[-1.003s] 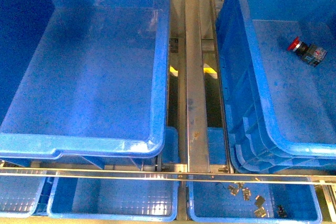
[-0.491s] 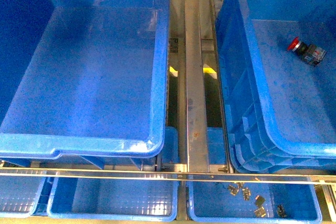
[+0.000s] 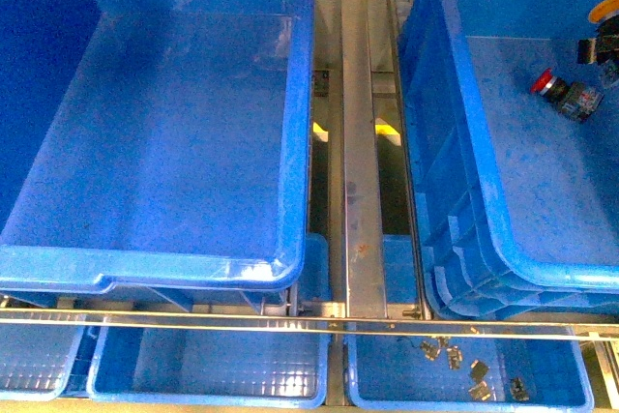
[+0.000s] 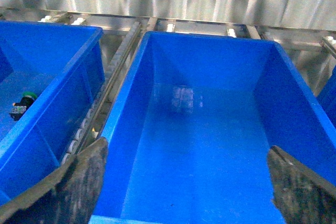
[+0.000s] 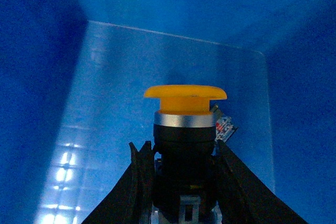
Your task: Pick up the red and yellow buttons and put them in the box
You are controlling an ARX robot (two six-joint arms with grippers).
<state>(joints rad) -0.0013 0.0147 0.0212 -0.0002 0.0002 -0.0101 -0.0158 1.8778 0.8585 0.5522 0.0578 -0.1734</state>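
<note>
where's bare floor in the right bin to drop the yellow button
Most of the right bin's floor is bare: the whole stretch nearer the robot than the red button. It is crowded only by that button, where the right hand holds the yellow button.

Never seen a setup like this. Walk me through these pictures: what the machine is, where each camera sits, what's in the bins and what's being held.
This is a robot with two arms, each ending in a claw. The front view looks down from its body at two deep blue bins. The box on the right holds a red button on its floor; a yellow button is just showing at the picture's edge. The right wrist camera rides on that arm: its right claw grips the yellow button by its black body, cap up, over a blue bin. The left wrist camera shows the left claw open and empty above an empty bin; the neighbouring bin holds a green-capped button.
</note>
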